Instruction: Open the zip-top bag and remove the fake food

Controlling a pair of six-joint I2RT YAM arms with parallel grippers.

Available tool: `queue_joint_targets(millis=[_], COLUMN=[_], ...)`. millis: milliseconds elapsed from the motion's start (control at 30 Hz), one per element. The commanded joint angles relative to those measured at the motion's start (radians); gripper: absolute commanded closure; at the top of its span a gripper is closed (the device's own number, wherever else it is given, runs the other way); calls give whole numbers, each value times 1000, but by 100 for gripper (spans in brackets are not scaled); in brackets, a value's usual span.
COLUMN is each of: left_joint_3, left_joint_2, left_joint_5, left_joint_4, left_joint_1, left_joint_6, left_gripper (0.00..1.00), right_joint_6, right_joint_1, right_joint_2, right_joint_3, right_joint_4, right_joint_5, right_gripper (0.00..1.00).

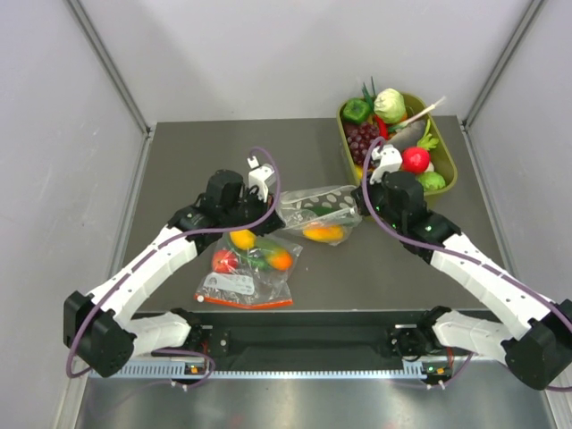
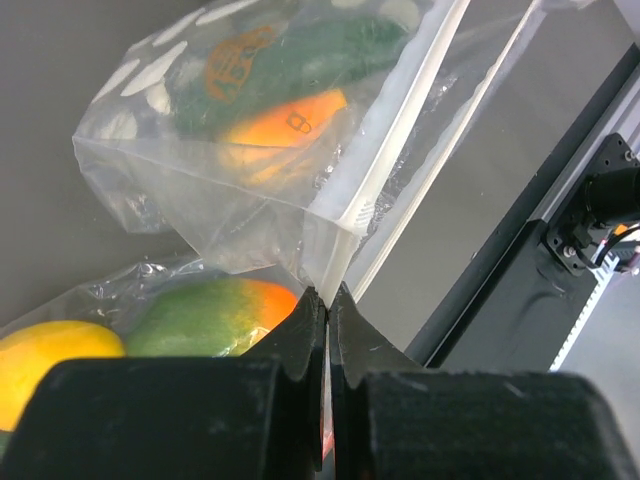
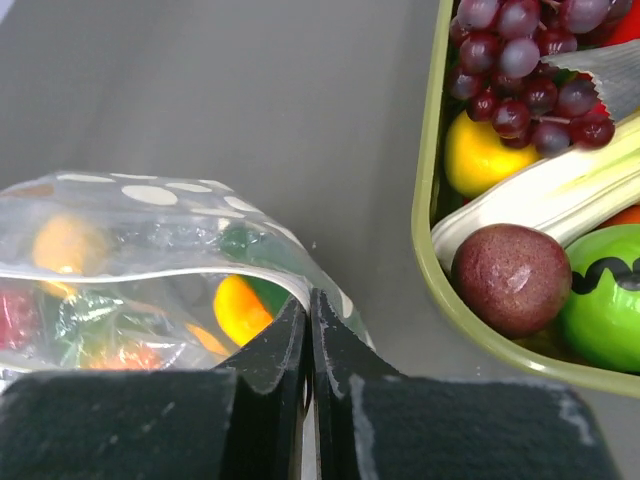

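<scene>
The polka-dot zip-top bag (image 1: 326,204) hangs between my two grippers just above the table's middle. Inside it, the fake food shows as a yellow-orange mango (image 1: 323,232) and a dark green piece (image 2: 290,55). My left gripper (image 2: 327,298) is shut on one lip of the bag's mouth (image 2: 350,215). At the bag's other side, my right gripper (image 3: 308,300) is shut on the rim (image 3: 150,272), with the mango (image 3: 238,308) visible through the plastic. In the top view the left gripper (image 1: 277,207) and right gripper (image 1: 362,204) hold opposite ends of the bag.
A plain clear bag (image 1: 246,268) with a red-orange zip strip and small round fruits lies under the left gripper. An olive tray (image 1: 451,156) of grapes and other toy produce stands at the back right, close to the right wrist (image 3: 425,220).
</scene>
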Motion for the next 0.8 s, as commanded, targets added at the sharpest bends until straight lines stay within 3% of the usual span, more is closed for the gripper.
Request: queue_joint_targets(millis=[0, 167, 200, 300, 400, 533, 767], left_joint_3=[32, 32, 31, 32, 40, 40, 43], left_joint_2=[-22, -27, -27, -17, 3, 3, -4], left_joint_5=[-19, 4, 25, 68, 84, 81, 74], left_joint_4=[-119, -96, -69, -21, -1, 13, 22], left_joint_1=[7, 5, 7, 7, 5, 7, 7], left_joint_6=[62, 49, 35, 6, -8, -8, -7], left_gripper=[100, 100, 100, 100, 100, 100, 100], right_joint_6=[28, 8, 0, -31, -70, -133, -108], right_joint_1=[-34, -33, -34, -30, 0, 75, 174], right_joint_2=[-8, 21, 20, -8, -63, -123, -77], right_joint_3=[11, 14, 19, 40, 79, 139, 218], right_joint_4=[70, 61, 61, 51, 21, -21, -9], right_joint_5=[36, 7, -14, -127, -146, -148, -401], right_gripper=[100, 96, 81, 51, 40, 37, 36])
